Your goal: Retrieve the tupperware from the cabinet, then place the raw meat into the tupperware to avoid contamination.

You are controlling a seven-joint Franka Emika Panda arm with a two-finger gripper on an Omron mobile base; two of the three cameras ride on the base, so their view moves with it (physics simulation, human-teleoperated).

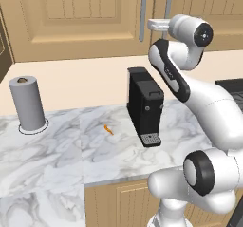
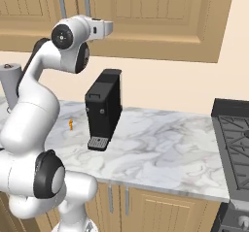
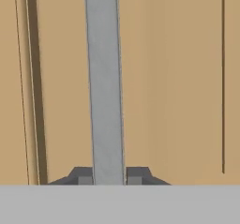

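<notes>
The cabinet point(image 1: 80, 17) point(image 2: 160, 17) hangs above the counter with its tall grooved doors closed, so the tupperware is hidden. My gripper point(image 3: 108, 176) is raised against one door. In the hand view its two dark fingertips point(image 3: 83, 176) press either side of a vertical silver bar handle point(image 3: 105, 78), shut on it. The hand point(image 1: 153, 25) point(image 2: 108, 28) reaches toward the paired handles point(image 1: 144, 12). The raw meat point(image 1: 108, 129) point(image 2: 71, 124) is a tiny orange sliver lying on the marble counter, left of the coffee machine.
A black coffee machine point(image 1: 146, 107) point(image 2: 103, 109) stands mid-counter under my arm. A grey paper-towel roll point(image 1: 28, 102) point(image 2: 9, 83) stands at the left. A dark stove point(image 2: 236, 139) borders the counter on the right. Lower cabinet doors point(image 2: 146, 207) run below the marble counter point(image 1: 57, 150).
</notes>
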